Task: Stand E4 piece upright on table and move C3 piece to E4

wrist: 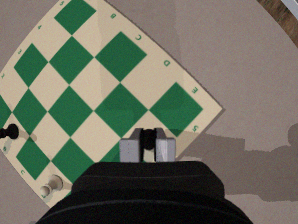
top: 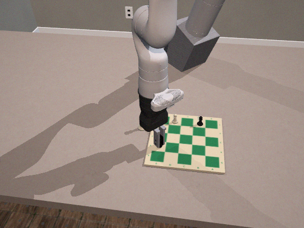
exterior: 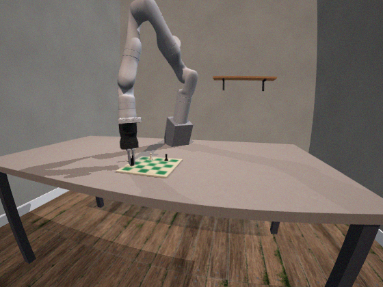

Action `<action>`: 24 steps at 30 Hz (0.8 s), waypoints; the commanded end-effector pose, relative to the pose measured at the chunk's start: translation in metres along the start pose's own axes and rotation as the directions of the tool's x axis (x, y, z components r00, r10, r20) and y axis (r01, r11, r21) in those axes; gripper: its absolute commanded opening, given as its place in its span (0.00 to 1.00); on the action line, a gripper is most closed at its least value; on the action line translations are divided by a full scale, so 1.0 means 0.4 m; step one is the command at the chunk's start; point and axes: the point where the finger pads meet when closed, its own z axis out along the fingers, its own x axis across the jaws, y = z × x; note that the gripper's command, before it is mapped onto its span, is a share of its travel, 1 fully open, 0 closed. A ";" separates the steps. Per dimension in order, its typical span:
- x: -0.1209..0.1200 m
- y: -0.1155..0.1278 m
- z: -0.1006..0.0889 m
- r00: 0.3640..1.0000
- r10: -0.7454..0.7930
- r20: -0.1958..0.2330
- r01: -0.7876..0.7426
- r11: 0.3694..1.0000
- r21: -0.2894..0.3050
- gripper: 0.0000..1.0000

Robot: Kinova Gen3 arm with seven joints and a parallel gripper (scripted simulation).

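The green and cream chessboard (top: 187, 144) lies on the table, with letters along its near edge. My gripper (top: 159, 145) points straight down over the board's left column, near the E edge, and is shut on a small dark piece (wrist: 148, 140) that shows only as a dark sliver between the fingers. It also shows in the wrist view (wrist: 148, 149) and in the exterior view (exterior: 130, 162). A white pawn (top: 175, 119) and a black pawn (top: 200, 121) stand upright on the far row. The base of a cream piece (top: 141, 127) shows on the table left of the board, mostly hidden behind my wrist.
The robot's grey base block (top: 190, 46) stands behind the board. The board (exterior: 150, 166) lies near the table's left part.
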 end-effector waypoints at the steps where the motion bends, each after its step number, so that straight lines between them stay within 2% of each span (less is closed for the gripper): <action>1: 0.001 0.000 0.001 1.000 0.000 -0.001 0.000 1.000 0.000 0.00; 24: 0.001 0.000 0.006 1.000 0.000 -0.001 0.000 1.000 0.000 0.00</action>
